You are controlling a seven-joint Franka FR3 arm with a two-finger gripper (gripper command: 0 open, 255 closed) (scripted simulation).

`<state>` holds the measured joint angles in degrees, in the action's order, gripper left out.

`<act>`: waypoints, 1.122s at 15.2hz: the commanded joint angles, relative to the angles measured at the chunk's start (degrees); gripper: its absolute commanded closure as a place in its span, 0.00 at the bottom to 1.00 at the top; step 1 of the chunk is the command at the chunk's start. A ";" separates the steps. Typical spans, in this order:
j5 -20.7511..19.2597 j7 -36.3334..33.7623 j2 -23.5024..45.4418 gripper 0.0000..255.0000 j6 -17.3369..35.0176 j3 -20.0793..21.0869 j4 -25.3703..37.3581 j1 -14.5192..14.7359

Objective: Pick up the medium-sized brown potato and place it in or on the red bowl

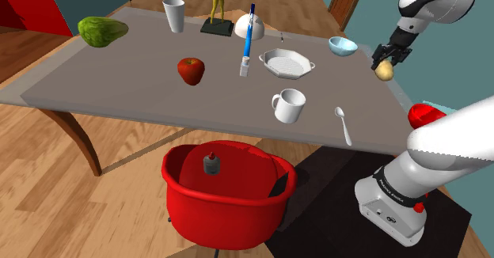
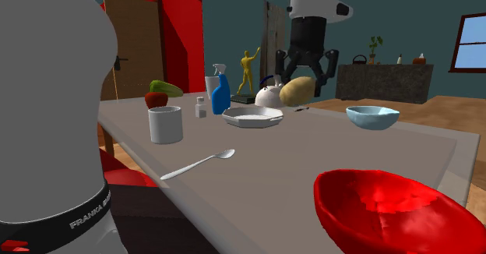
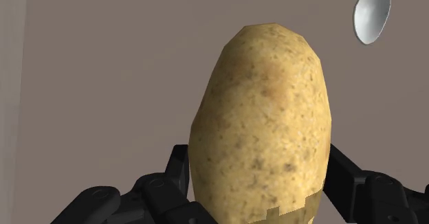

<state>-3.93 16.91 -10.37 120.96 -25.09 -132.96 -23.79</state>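
Note:
My black gripper [image 1: 385, 62] is shut on a tan, speckled potato [image 1: 384, 71] and holds it in the air above the grey table's right part. The second exterior view has the potato [image 2: 297, 91] hanging between the fingers, clear of the tabletop. In the wrist view the potato [image 3: 263, 126] stands clasped between the two fingers, over bare table. The red bowl [image 2: 397, 209] sits at the table's near edge in the second exterior view; in the shoulder view the red bowl [image 1: 422, 114] peeks out behind my forearm at the right edge.
On the table [image 1: 119, 82] stand a white mug [image 1: 289, 105], a spoon [image 1: 343, 125], a white dish [image 1: 286, 63], a light blue bowl [image 1: 342, 46], a spray bottle [image 1: 248, 41], an apple [image 1: 190, 70], a cup [image 1: 174, 15] and a green vegetable [image 1: 101, 32]. A red tub chair [image 1: 226, 193] sits below the front edge.

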 commanded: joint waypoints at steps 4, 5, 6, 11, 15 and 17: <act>-3.69 5.04 -4.93 1.00 -0.56 -3.59 -3.80 -3.88; -4.38 6.11 -5.67 1.00 -0.66 -4.36 -4.33 -4.65; -5.05 7.21 -6.36 1.00 -0.76 -5.13 -4.80 -5.44; -8.22 13.12 -8.92 1.00 -1.34 -9.34 -6.09 -9.28; -10.29 18.38 -9.80 1.00 -1.74 -13.09 -5.92 -12.07; -11.10 21.19 -9.82 1.00 -1.89 -15.11 -5.44 -13.30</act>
<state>-14.28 36.95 -19.47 119.47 -39.50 -138.29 -36.28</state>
